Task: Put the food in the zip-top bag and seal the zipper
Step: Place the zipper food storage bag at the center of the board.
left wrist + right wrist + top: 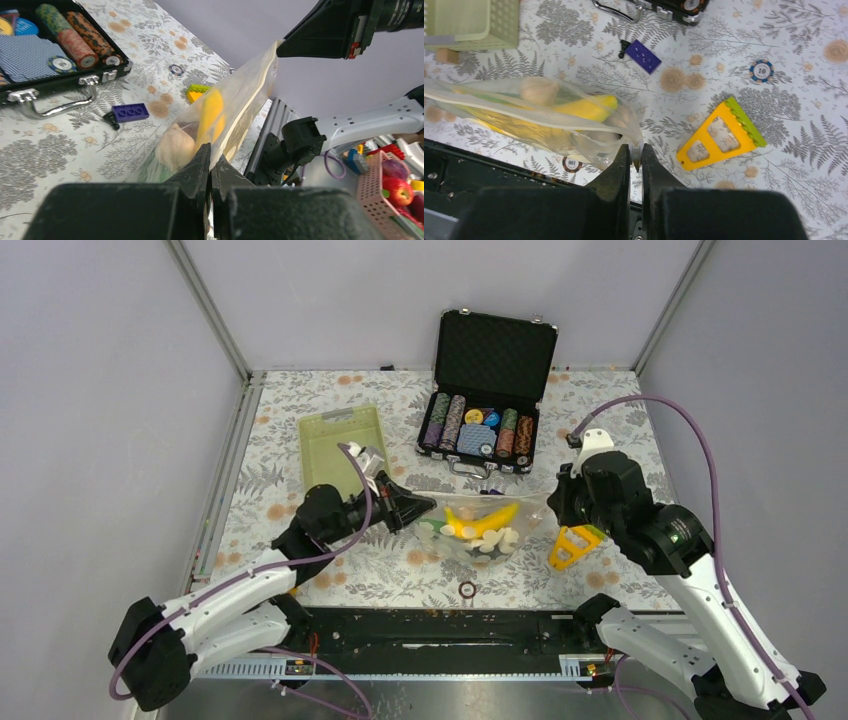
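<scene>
**Position of the work.** The zip-top bag (482,532) hung between your two claws over the near middle of the table (300,570), with the banana (492,519) and a pale garlic bulb (175,145) already inside.

**Claw state.** The left gripper (416,508) was pressed together on the bag's left end. The right gripper (636,156) was pressed together on the right end, at the mouth edge. Neither claw was spread.

**Governing relation.** The zipper (539,116) ran lengthwise from one claw to the other, roughly parallel to the near table edge. Each arm therefore held one end of the strip, and neither was nearer to its middle. Sealing would probably call for one claw to travel along that axis toward the other while the far end stayed anchored. You could not tell from these views how much of the strip was already closed.

**Clearances.**
- The yellow triangular tool (573,546) lay just beside the right claw, on its near side.
- The poker chip case (480,430) stood beyond the bag, with a gap between them.
- The green basket (343,445) sat behind the left claw.
- A loose chip (466,589) lay between the bag and the near edge.
- Open room lay mainly along the bag's own line.
</scene>
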You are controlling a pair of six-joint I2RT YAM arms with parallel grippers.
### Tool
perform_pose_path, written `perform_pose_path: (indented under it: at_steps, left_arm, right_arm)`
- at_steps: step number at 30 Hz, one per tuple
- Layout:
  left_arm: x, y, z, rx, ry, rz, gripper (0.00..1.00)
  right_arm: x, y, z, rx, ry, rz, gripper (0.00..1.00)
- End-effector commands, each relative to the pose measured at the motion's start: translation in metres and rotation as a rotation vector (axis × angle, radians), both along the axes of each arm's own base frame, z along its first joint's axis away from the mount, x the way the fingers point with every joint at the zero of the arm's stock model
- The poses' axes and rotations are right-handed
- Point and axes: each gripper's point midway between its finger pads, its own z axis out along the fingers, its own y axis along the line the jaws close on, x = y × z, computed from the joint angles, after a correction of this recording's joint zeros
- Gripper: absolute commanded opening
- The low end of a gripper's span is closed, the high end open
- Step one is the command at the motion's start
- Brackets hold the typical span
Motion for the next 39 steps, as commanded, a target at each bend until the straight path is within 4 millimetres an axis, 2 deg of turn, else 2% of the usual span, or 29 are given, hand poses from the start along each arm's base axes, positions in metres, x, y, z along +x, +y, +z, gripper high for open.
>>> perform_pose_path:
  at_steps: [1, 6, 9, 11, 14, 17, 18, 19, 23, 27, 34, 36, 39]
  left_arm:
    - [0.007, -0.012, 0.049, -0.132, -0.015, -0.017, 0.00]
    - [0.030, -0.024, 0.030, -0.092, 0.107, 0.039, 0.00]
    - [0.053, -0.028, 0.010, -0.022, 0.194, 0.123, 0.00]
    - [0.065, -0.032, 0.001, 0.021, 0.217, 0.155, 0.05]
    - [0.090, -0.037, -0.004, 0.073, 0.227, 0.225, 0.37]
    - [0.111, -0.040, -0.007, 0.127, 0.253, 0.263, 0.79]
    - [0.117, -0.039, -0.007, 0.140, 0.263, 0.273, 0.91]
    - [0.120, -0.039, -0.007, 0.151, 0.267, 0.279, 0.98]
    - [0.124, -0.024, -0.001, 0.181, 0.229, 0.341, 0.99]
    - [0.124, 0.011, -0.008, 0.255, 0.212, 0.479, 0.99]
    - [0.103, 0.060, -0.016, 0.301, 0.196, 0.601, 0.99]
    - [0.097, 0.068, -0.018, 0.305, 0.196, 0.619, 0.99]
    - [0.089, 0.078, -0.019, 0.305, 0.199, 0.633, 0.99]
  right_arm:
    - [-0.001, -0.039, -0.006, -0.149, -0.006, -0.128, 0.00]
    - [0.001, -0.041, -0.015, -0.189, 0.033, -0.122, 0.01]
    - [0.012, -0.041, -0.026, -0.225, 0.062, -0.131, 0.03]
    - [0.021, -0.041, -0.031, -0.239, 0.073, -0.144, 0.03]
    - [0.045, -0.045, -0.034, -0.230, 0.074, -0.186, 0.04]
    - [0.070, -0.048, -0.044, -0.201, 0.111, -0.226, 0.04]
    - [0.077, -0.051, -0.048, -0.198, 0.127, -0.242, 0.04]
    - [0.084, -0.055, -0.054, -0.199, 0.145, -0.256, 0.04]
    - [0.106, -0.074, -0.074, -0.194, 0.199, -0.326, 0.04]
    - [0.119, -0.098, -0.097, -0.186, 0.249, -0.416, 0.05]
    - [0.111, -0.130, -0.139, -0.197, 0.367, -0.538, 0.08]
    - [0.107, -0.143, -0.150, -0.185, 0.388, -0.598, 0.10]
    - [0.107, -0.147, -0.160, -0.160, 0.385, -0.630, 0.10]
